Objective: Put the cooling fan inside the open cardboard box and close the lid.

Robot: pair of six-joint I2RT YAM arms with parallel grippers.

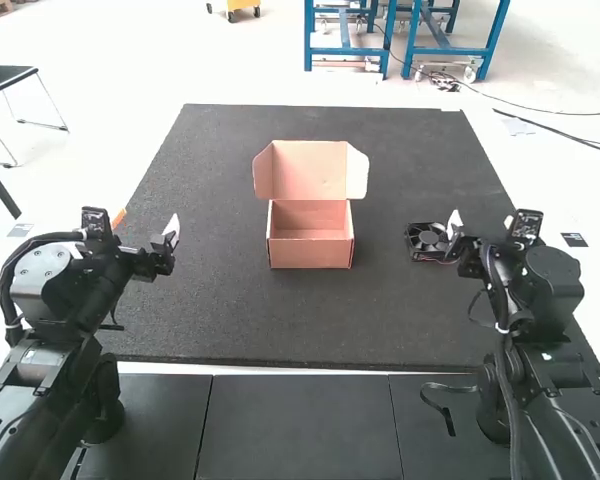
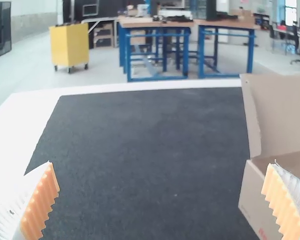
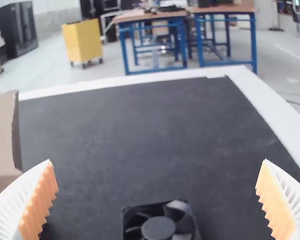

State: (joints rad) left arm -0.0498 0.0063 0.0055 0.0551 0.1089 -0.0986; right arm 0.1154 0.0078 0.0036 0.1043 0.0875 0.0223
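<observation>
A black mat (image 1: pixel 220 300) covers the white table (image 1: pixel 160 368).

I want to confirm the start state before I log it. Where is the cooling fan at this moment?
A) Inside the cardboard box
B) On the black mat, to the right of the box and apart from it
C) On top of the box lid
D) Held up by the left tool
B: in the high view the cooling fan lies flat on the black mat, to the right of the open cardboard box with bare mat between them.

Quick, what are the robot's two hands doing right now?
Left gripper: open, holding nothing.
Right gripper: open, holding nothing, near the cooling fan.
</observation>
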